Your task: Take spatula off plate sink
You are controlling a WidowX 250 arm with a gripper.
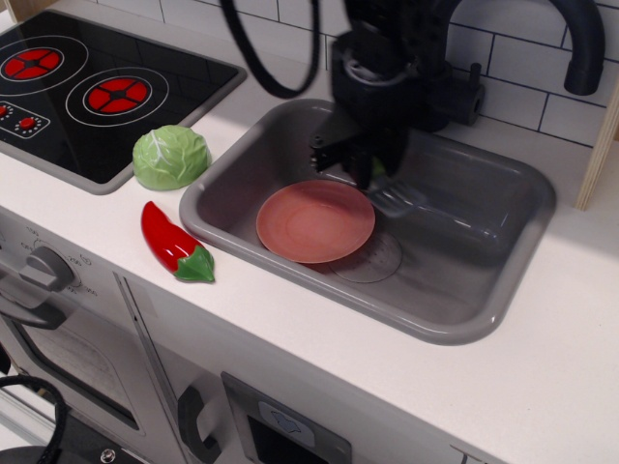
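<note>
One spatula (395,196) apparently held under tool (360,166), right of plate (314,221).

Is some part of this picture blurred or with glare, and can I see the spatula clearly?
In the observation.image view, the focus is sharp on the plate and the counter; the sink shows pale glare streaks on its floor; the dark hand shadows the spatula, so its grey blade blends with the basin and only a hint of green handle shows.
</note>
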